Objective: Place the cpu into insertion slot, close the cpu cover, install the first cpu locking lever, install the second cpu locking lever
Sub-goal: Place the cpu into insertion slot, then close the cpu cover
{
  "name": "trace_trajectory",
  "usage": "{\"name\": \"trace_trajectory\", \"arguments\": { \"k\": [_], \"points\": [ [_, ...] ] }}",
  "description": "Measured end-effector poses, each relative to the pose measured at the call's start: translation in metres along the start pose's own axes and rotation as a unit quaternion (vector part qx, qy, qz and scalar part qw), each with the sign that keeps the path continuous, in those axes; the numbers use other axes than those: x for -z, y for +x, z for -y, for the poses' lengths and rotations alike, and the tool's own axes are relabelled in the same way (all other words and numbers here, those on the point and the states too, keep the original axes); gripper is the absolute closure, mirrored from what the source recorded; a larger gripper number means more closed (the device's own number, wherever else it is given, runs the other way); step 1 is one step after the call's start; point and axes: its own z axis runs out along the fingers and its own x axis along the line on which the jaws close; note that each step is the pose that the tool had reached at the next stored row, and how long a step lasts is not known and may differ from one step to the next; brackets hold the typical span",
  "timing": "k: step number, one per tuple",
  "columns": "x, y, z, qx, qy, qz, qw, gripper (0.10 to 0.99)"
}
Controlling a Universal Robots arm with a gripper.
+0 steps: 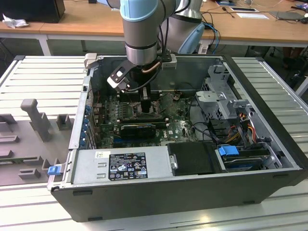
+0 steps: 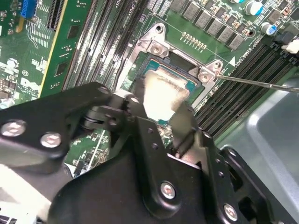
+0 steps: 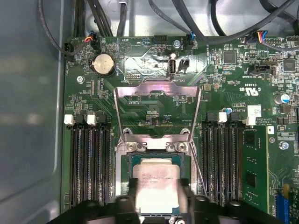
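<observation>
Two fingers [image 3: 132,201] of the pincer [image 3: 159,200] stand open on either side of the cpu [image 3: 156,184], level and square to the insertion slot [image 3: 127,163] directly beneath. Whether it is seated I cannot tell. The cpu cover [image 3: 159,88] lies swung open, leaving the socket free.

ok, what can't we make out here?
Whether the cpu sits fully in the slot: in the first wrist view the gripper and the picture's edge cut off its near side.
Second wrist view: the cpu is a pale glare with its edges lost, and the gripper covers the slot's near half.
Exterior view: the arm hides the slot and cpu.
</observation>
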Motion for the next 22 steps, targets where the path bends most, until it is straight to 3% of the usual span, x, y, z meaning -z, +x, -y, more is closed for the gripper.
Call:
{"name": "trace_trajectory", "arguments": {
  "k": [2, 3, 7, 19, 22],
  "points": [
    [0.0003, 0.0000, 0.0000, 0.000, 0.0000, 0.0001, 1.0000, 0.749],
    [0.0004, 0.0000, 0.0000, 0.000, 0.0001, 0.0002, 1.0000, 0.749],
    [0.0013, 0.0000, -0.0001, -0.001, 0.0001, 0.0002, 1.0000, 0.980],
    [0.0037, 0.0001, -0.0003, -0.001, 0.0000, 0.0001, 1.0000, 0.980],
    [0.0033, -0.0003, -0.0060, -0.001, 0.0014, 0.0003, 1.0000, 0.980]
  ]
}}
